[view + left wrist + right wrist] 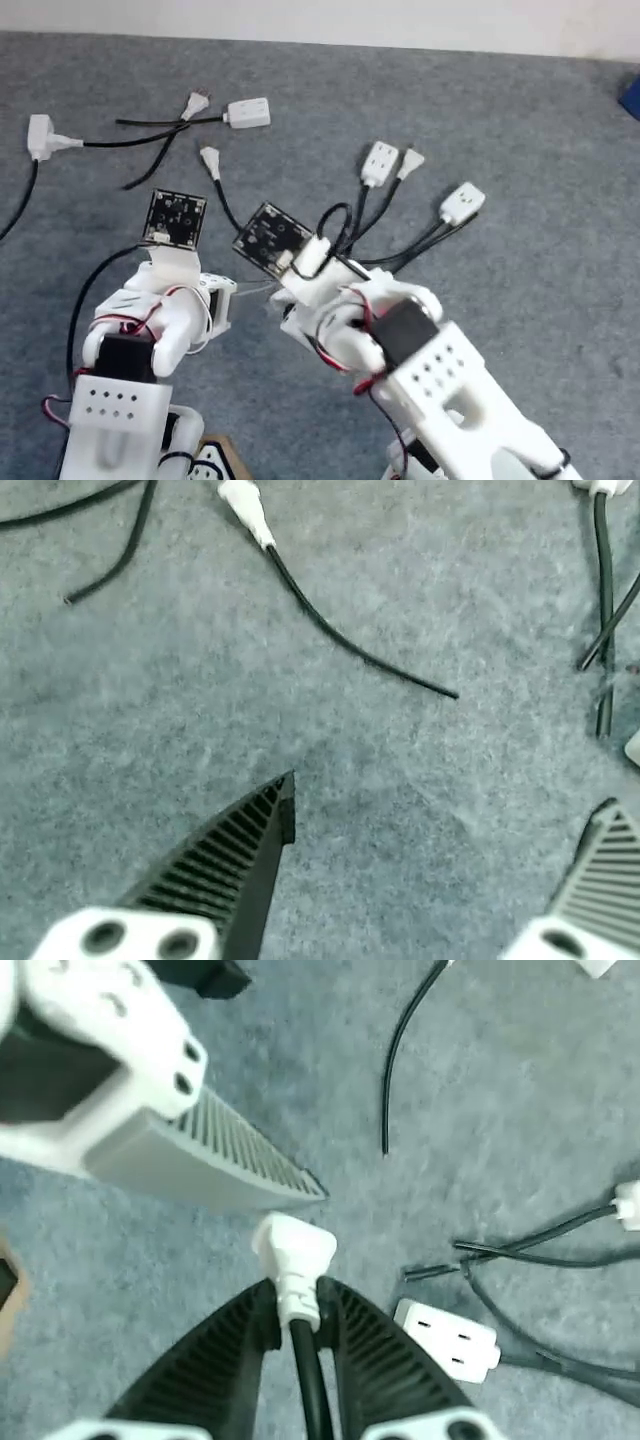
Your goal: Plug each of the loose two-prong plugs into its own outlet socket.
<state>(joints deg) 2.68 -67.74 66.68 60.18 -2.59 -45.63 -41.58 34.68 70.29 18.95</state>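
The right gripper pinches a white two-prong plug at its narrow neck. Its two black fingers are pressed in from either side, just where the black cord leaves the plug. The plug's blocky head sticks out past the fingertips, over the grey bench. The fingers are wedge-shaped, tapering to the tip, with fine ridges along their faces.

Near the held plug but apart from it, a white socket block lies on the bench. It is a smooth rectangle with rounded corners, slots on its upper face and a black lead running off one end. A pale ridged finger of the other arm's gripper sits just beside the plug's head.

The left gripper is spread wide with nothing between its fingers, above bare bench. Well ahead of it lies a second plug, small and white. Its thin black lead curves across the surface to a cut end.

The bench top is a matte, short-pile fabric like felt, mottled grey. From the high view, beyond the right arm lie a middle socket with a small plug just beside it, and an outer socket. All are glossy white plastic on black leads.
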